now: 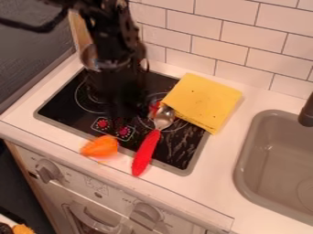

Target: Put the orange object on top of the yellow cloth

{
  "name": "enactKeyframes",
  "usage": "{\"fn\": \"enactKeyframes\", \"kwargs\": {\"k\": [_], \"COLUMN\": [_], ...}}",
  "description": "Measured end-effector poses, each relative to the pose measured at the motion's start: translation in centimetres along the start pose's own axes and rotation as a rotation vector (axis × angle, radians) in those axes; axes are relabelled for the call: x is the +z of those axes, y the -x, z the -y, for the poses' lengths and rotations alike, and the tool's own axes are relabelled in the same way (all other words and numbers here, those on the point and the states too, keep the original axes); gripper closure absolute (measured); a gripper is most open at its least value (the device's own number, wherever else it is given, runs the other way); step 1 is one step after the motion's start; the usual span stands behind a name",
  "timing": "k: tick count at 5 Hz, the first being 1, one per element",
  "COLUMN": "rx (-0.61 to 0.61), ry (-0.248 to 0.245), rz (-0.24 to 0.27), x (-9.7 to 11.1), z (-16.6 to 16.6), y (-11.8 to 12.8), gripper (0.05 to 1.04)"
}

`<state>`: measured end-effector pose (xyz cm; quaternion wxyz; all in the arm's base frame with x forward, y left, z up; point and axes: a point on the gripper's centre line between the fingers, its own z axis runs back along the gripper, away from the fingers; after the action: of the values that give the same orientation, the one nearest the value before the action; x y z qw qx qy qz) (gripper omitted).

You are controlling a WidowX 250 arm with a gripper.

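Note:
My gripper (117, 98) hangs over the left part of the black stove top, its dark shape blending into the black surface. The orange object (101, 146) lies on the white counter at the stove's front edge, nearer the camera than the gripper and a little to its left, apart from it. A folded yellow cloth (205, 101) lies over the stove's back right corner and onto the counter, to the right of the gripper.
A spoon with a red handle (145, 153) lies across the stove's front edge, between the orange object and the cloth. Behind the arm is a metal pot (90, 58). A grey sink (243, 160) is at the right, with a tiled wall behind.

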<state>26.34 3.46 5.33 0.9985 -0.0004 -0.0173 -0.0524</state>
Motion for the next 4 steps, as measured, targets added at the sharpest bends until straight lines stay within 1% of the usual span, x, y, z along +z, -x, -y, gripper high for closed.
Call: {"fn": "enactKeyframes", "kwargs": {"k": [1, 2, 3, 4], "rx": [-0.020, -0.020, -0.020, -0.063], "ry": [-0.001, -0.005, -0.035, -0.045], "rz": [0.040, 0.039, 0.013, -0.026], "x": [1.8, 2.1, 0.9, -1.1], "z": [1.0, 0.7, -0.8, -2.2], "y": [-2.2, -2.5, -1.0, 1.8], "gripper": [1.010, 0.862, 0.601, 0.290]}}
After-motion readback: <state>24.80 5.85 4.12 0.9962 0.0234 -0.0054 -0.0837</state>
